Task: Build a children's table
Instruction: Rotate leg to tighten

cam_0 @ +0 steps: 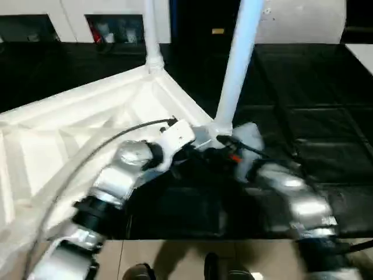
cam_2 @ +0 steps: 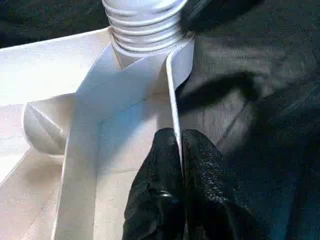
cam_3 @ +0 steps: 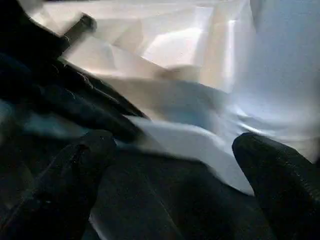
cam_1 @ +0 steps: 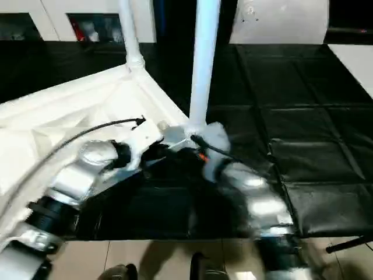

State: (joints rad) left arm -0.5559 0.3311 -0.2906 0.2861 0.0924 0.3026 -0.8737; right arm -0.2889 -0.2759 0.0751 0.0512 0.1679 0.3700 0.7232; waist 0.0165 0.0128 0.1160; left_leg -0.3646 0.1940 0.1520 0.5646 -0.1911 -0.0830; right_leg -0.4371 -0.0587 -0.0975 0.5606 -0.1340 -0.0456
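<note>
The children's table lies upside down on the black mat, and its white top point(cam_0: 70, 134) shows the ribbed underside. One white leg point(cam_0: 151, 35) stands upright in the far corner socket. Another leg point(cam_0: 238, 64) stands in the near corner socket. My left gripper point(cam_2: 179, 137) is shut on the thin rim wall point(cam_2: 172, 85) of the top, just short of that leg's ribbed base point(cam_2: 142, 25). My right gripper point(cam_3: 175, 150) is open, with its fingers point(cam_3: 82, 165) spread to either side of the same corner and nothing held. From the head, both grippers meet at that corner point(cam_0: 213, 149).
Black padded mats point(cam_0: 315, 116) cover the floor around the table. A white cabinet with dark compartments point(cam_0: 116, 26) stands at the back. Tan floor point(cam_0: 175, 256) with two dark shoe-like shapes runs along the near edge. A black cable point(cam_0: 116, 134) arcs over my left forearm.
</note>
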